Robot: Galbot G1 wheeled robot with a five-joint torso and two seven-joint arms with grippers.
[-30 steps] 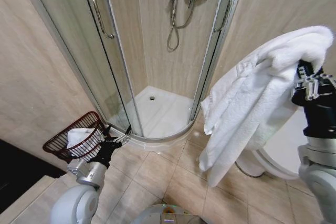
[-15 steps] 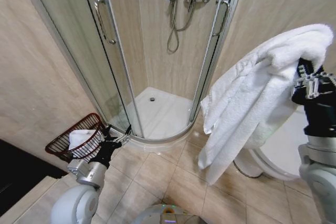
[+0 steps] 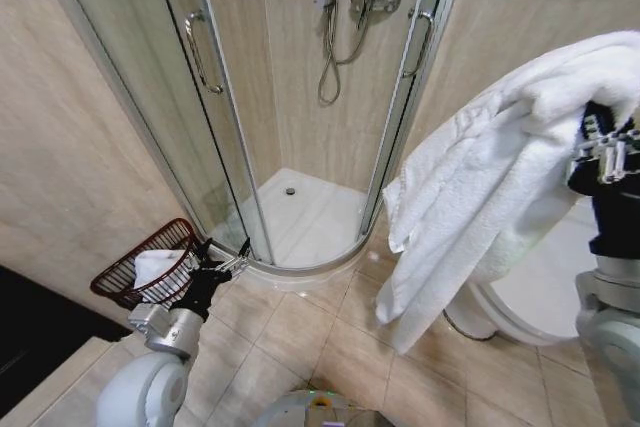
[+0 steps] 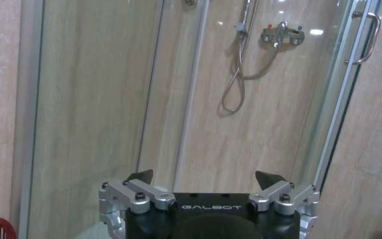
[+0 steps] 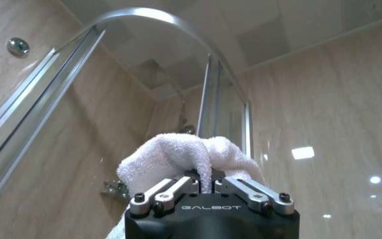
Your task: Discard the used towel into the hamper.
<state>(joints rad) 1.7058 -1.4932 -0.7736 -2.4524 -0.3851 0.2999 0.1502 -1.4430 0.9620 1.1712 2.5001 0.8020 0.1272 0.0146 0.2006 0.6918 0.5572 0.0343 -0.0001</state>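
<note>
High at my right side, my right gripper [image 5: 204,185] is clamped on the towel [image 3: 490,197]; my left gripper [image 4: 204,178] waits low, fingers spread; beside it on the floor stands the hamper [image 3: 125,277].

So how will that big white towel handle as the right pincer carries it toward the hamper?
Probably floppy: the towel drapes in long folds below the right pincer, which pinches one bunched fold. It looks thick, so likely bulky rather than heavy. Its hanging tail may swing or snag the rim of the small hamper, which already holds white cloth.
</note>
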